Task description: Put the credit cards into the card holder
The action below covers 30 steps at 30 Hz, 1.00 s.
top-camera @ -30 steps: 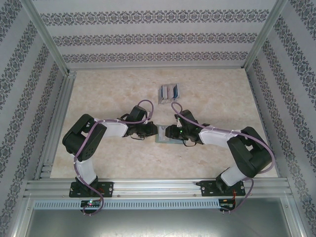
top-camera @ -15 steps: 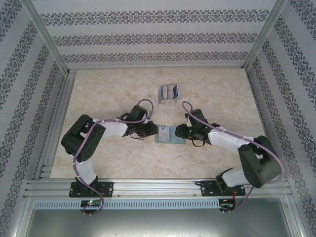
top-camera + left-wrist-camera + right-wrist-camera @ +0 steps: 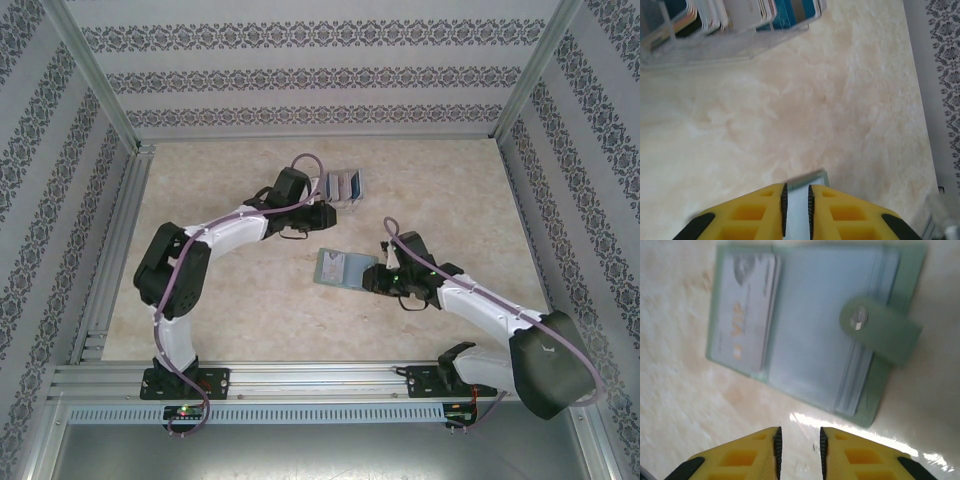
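Card holder [image 3: 805, 330] — open flat, white card [image 3: 745, 315] inside — just beside right tool [image 3: 797, 434]

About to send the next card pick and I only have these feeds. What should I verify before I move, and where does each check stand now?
1. Card holder lying open on the table: ok.
2. One card seated in its left pocket: ok.
3. Snap strap clear of the pockets: not ok, it lies across the holder's right half.
4. Right end effector empty and off the holder: ok, jaws apart over bare table.
5. Left end effector empty: ok, the pale patch seen between its fingers is the card holder on the table beyond.
6. Credit cards ahead of the left end effector: ok, standing in a clear tray.
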{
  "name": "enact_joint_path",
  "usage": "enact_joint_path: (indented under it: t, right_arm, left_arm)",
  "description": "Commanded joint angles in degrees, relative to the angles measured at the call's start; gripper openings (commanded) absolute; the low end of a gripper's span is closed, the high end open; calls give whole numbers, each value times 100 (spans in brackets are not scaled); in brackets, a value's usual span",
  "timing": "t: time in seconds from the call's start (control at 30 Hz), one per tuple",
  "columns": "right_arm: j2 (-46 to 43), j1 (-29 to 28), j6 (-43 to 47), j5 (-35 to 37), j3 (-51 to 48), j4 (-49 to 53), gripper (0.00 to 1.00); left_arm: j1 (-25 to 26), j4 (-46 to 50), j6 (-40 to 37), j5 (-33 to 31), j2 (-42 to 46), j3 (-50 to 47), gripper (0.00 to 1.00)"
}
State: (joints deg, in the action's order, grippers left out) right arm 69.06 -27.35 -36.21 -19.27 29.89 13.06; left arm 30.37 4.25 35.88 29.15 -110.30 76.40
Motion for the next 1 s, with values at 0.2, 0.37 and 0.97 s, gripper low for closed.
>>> enact_joint_path:
  t: [0.2,0.37,0.97]
  right_arm:
    - [680,-114,-434,46,-115,-662,27]
    - [1048,66,-344,174,46,-790,27]
    - [2934,438,186,-184,1865,-919,27]
  left_arm:
    - [-46,-117,12,572,-1054,252,20]
    - [-46,-70,-56,570,-1069,63,20]
    - [54,-562,510,232,487,-2296,20]
